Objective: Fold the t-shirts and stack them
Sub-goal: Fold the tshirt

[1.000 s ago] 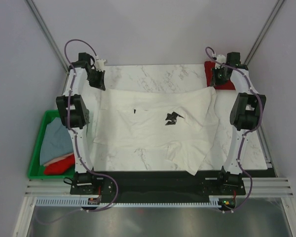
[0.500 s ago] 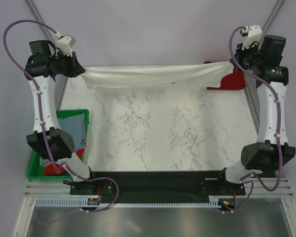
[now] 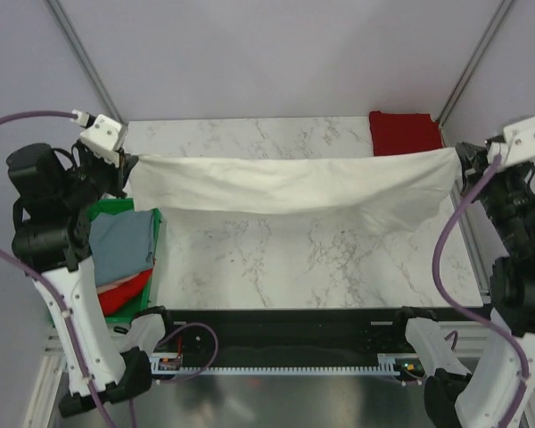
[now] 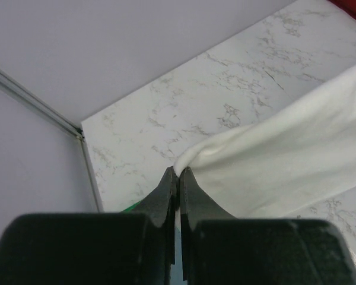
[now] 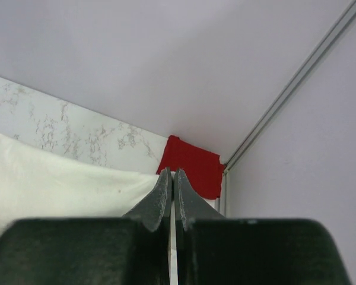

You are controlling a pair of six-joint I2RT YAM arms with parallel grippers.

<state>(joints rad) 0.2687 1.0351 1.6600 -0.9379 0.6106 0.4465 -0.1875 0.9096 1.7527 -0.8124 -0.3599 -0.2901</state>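
Note:
The large white t-shirt (image 3: 294, 185) hangs stretched in the air above the marble table (image 3: 303, 267), held by both arms. My left gripper (image 3: 125, 162) is shut on its left corner, seen in the left wrist view (image 4: 179, 170) with the white cloth (image 4: 285, 160) running off to the right. My right gripper (image 3: 457, 153) is shut on its right corner; in the right wrist view (image 5: 170, 171) the cloth (image 5: 59, 184) runs left. A folded dark red t-shirt (image 3: 405, 133) lies at the back right corner, also shown in the right wrist view (image 5: 190, 163). Its chest print is hidden.
A green crate (image 3: 154, 254) stands left of the table, holding a grey-blue shirt (image 3: 120, 245) and a bright red one (image 3: 125, 290). Grey walls with metal rails (image 3: 76, 49) close in the back and sides.
Both arms have lifted the white shirt off the table by its two corners and swung it from the far edge back toward the middle, now spread wide and held higher.

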